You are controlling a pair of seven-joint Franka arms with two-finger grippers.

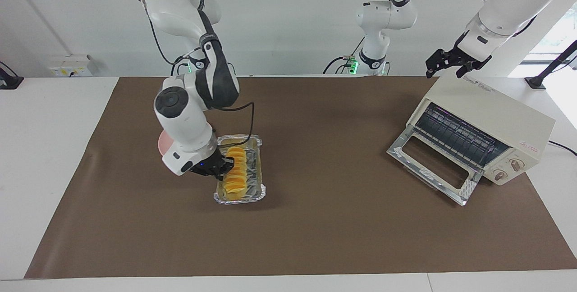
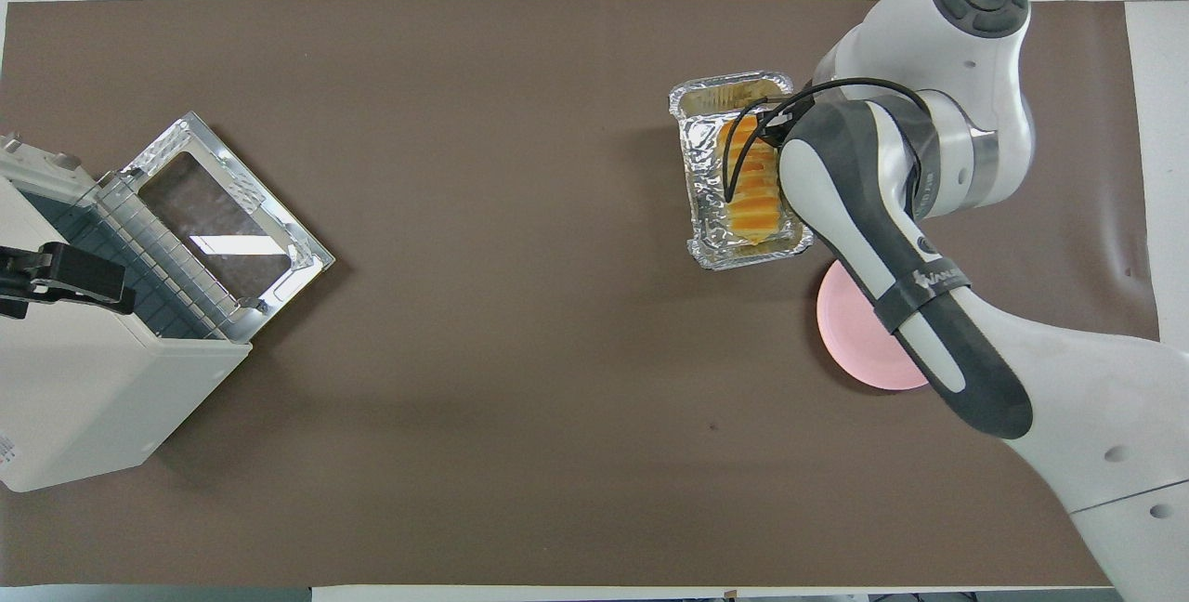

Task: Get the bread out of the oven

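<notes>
Right hand [image 1: 222,169] grips the edge of the foil tray [image 1: 257,157] on the side toward the right arm's end of the surface, fingers pinched on the rim. Tray appears held slightly above the brown mat [image 1: 315,229]; contact with the mat can't be confirmed. Bread [image 1: 236,175], a row of yellow-orange slices, sits inside the tray, out of the oven. In the overhead view the bread [image 2: 754,189] runs lengthwise in the tray [image 2: 704,165] with the right arm crossing over one side.

Pink plate [image 2: 859,328] lies nearer to the robots than the tray, mostly covered by the right arm.

Oven [image 1: 491,120] stands at the left arm's end of the surface, door [image 1: 430,166] dropped open, wire rack visible inside.

Left hand [image 1: 448,63] hangs over the top of the oven, waiting; its fingers are spread.
</notes>
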